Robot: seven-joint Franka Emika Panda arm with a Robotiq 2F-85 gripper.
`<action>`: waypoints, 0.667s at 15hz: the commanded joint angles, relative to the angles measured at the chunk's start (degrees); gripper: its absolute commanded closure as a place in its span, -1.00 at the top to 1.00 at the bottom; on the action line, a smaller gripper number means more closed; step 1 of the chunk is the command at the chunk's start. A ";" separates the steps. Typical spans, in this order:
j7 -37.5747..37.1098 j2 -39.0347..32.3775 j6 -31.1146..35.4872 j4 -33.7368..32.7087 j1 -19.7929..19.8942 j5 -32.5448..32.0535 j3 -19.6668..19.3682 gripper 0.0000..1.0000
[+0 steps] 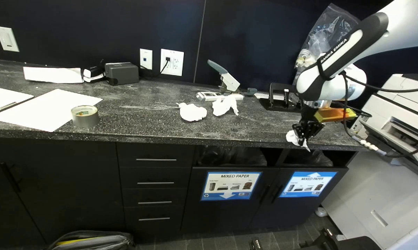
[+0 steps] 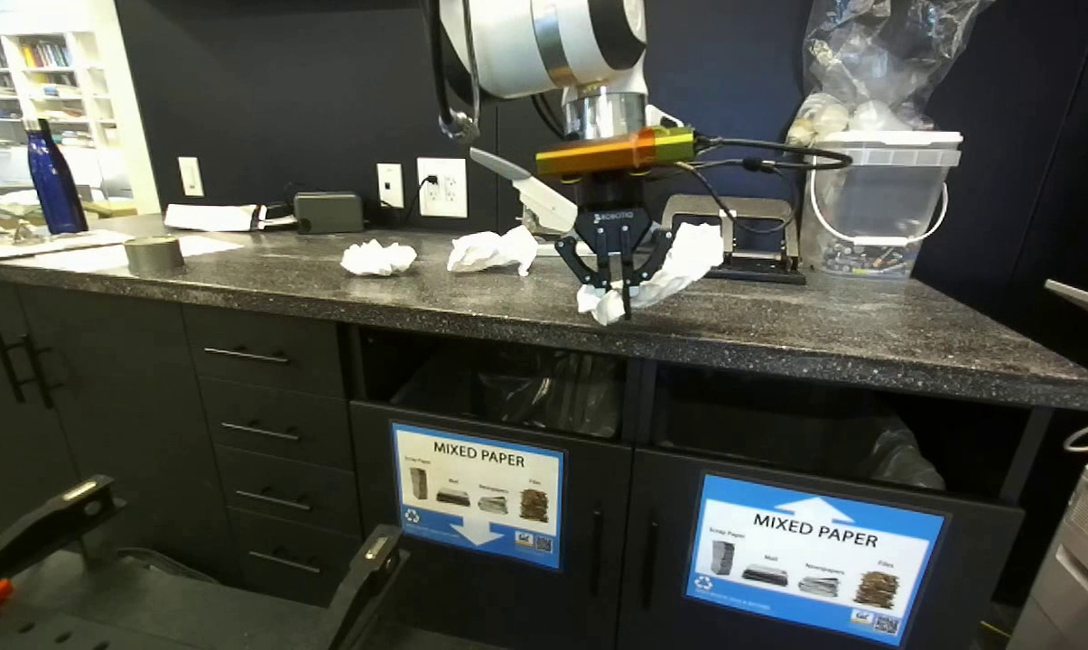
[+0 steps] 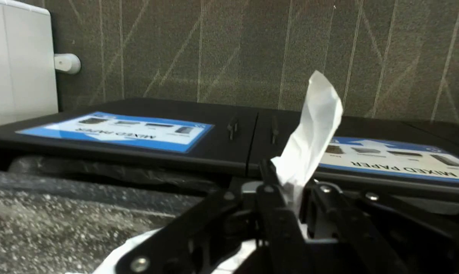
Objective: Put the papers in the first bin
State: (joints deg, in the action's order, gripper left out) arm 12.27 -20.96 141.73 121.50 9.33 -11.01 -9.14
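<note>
Crumpled papers (image 2: 378,258) are noted as white, the gripper (image 2: 616,299) as black. The countertop (image 2: 850,334) is speckled dark grey. Bin signs (image 2: 814,555) are printed in blue and white. The floor (image 3: 221,57) is crossed by pale lines; the wrist housing (image 2: 611,152) is coloured orange-yellow.

Crumpled paper (image 2: 683,264) partly hidden behind tool (image 2: 616,298) in exterior view. Tool cut off by bottom edge in wrist view. Inside of first bin (image 2: 778,478) mostly too dark to tell. Sign panel (image 2: 814,560): smallest print unreadable.

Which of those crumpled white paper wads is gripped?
The crumpled white paper wad pinched in the black gripper; the other two wads lie on the dark speckled countertop.
</note>
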 commanded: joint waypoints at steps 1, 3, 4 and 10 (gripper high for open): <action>4.51 6.98 4.84 9.47 3.98 -0.78 -1.81 -0.68; 7.72 7.48 5.88 11.04 6.62 0.02 -2.77 -0.66; 10.39 6.89 6.51 11.01 8.44 1.79 -2.61 -0.67; 21.36 -3.91 9.77 4.70 15.95 8.15 -0.88 -0.68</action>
State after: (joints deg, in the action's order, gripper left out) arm 29.25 -18.88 150.40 130.20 22.70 -5.30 -11.41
